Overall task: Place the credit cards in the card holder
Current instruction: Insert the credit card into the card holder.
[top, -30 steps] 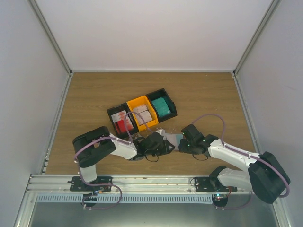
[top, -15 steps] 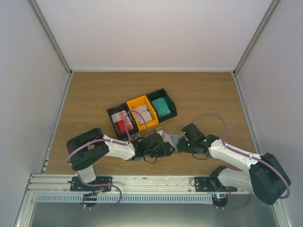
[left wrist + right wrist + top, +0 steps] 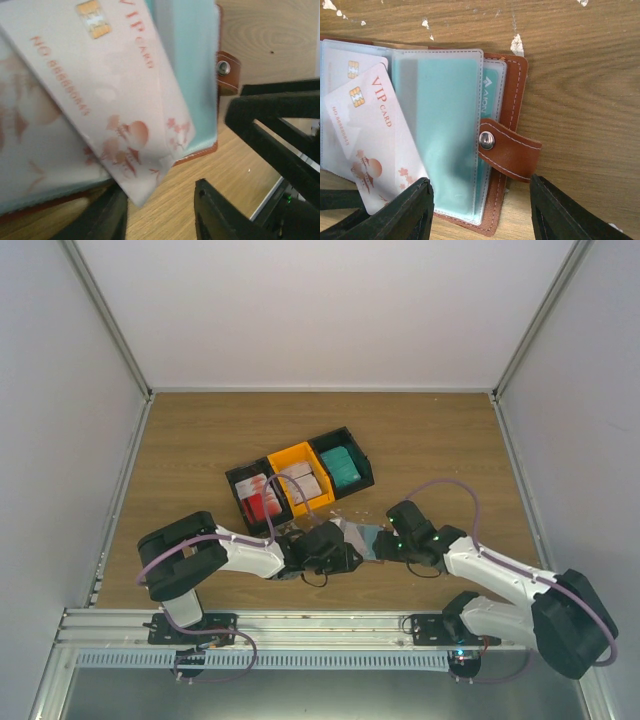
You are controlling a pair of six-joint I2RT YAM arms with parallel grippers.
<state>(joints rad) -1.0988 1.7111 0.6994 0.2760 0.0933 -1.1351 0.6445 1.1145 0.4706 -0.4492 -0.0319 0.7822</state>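
The reddish-brown card holder (image 3: 512, 75) lies open on the table, clear sleeves up, its snap strap (image 3: 507, 147) to the right. It also shows in the top view (image 3: 362, 536) and the left wrist view (image 3: 227, 75). A white-pinkish VIP credit card (image 3: 375, 135) lies slanted across the sleeves, its lower corner past the holder's near edge; it shows large in the left wrist view (image 3: 115, 100). A teal card (image 3: 489, 95) sits in a sleeve. My left gripper (image 3: 160, 215) (image 3: 350, 551) is open, the card's corner by its left finger. My right gripper (image 3: 480, 215) (image 3: 386, 547) is open, straddling the holder's near edge.
Three joined bins stand behind the holder: a black one with red cards (image 3: 258, 498), an orange one with white-pinkish cards (image 3: 303, 480), a black one with teal cards (image 3: 343, 466). Small white scraps (image 3: 517, 44) lie on the wood past the holder. Both grippers are close together.
The left arm's elbow has swung left and lower. The right gripper has shifted slightly right. More of the open card holder shows between the two grippers.
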